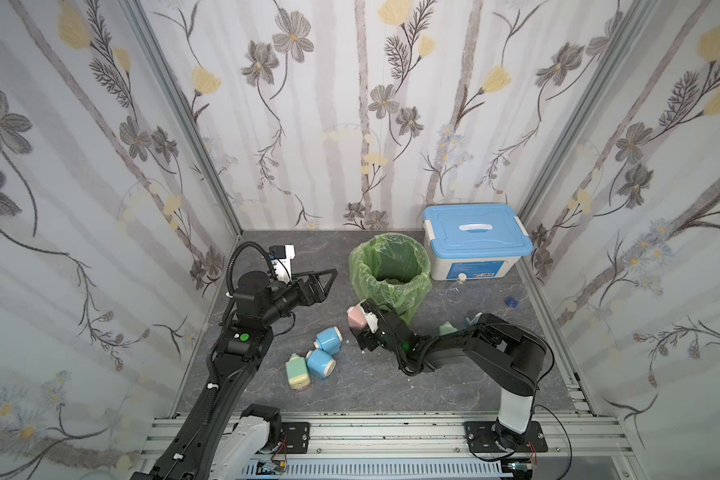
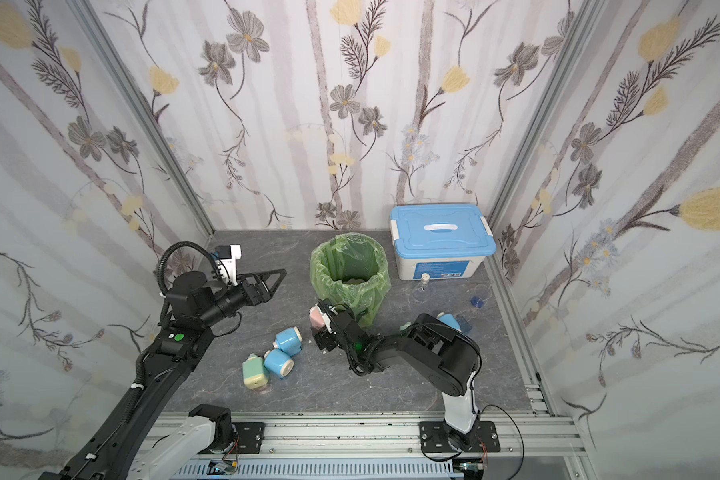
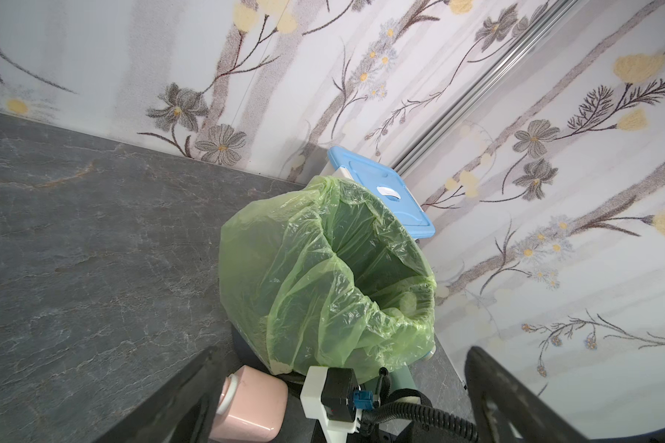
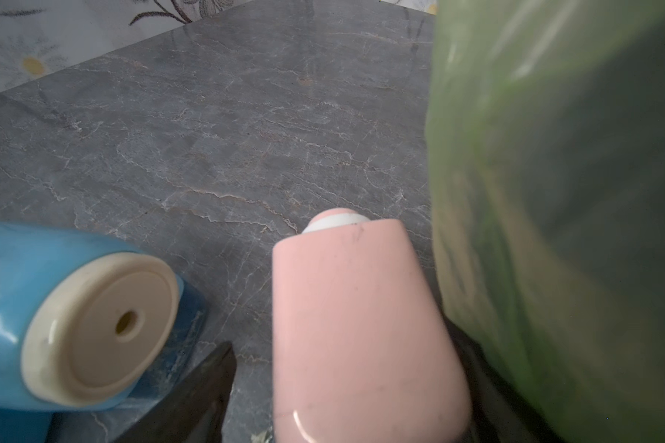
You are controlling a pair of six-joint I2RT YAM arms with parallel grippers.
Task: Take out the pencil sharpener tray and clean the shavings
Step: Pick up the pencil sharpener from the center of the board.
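Pink rounded plastic pencil sharpener (image 4: pixel 361 326), white collar at its far end: fills the right wrist view, set between the fingers of the right gripper (image 4: pixel 342 341), close against the bin's near-left side.

Right gripper: jaws partly spread. A strip of table shows between the visible black finger (image 4: pixel 204 391) and the pink body. The opposite finger is hidden behind it, so contact there cannot be told.

Sharpener tray: not distinguishable from the pink body.

Shavings (image 1: pixel 363 352): a few whitish flecks on the table, near side of the bin, just below the right gripper.

Left gripper (image 1: pixel 329 276): jaws at full spread, raised above the table, left of the bin and pointing toward it.

Bin (image 1: pixel 360 266): round, upright, lined with a translucent green plastic bag.

Blue barrel-shaped sharpener with cream end face (image 1: pixel 328 338): on its side, near-left of the bin, beside the pink one.

Second blue sharpener (image 1: pixel 321 363): close against the first, further from the bin.

Pale green and cream sharpener (image 1: pixel 297 372): on its side against the second blue one, furthest from the bin of the three.

Mint sharpener (image 1: pixel 447 329): near-right of the bin, partly hidden behind the right arm.

White storage box with blue clip lid (image 1: pixel 474 245): just right of the bin, at the back wall.

Small clear bottle (image 1: pixel 460 282): right of the bin, before the box.

Grey marble-pattern table (image 1: pixel 371 386): carries all items.
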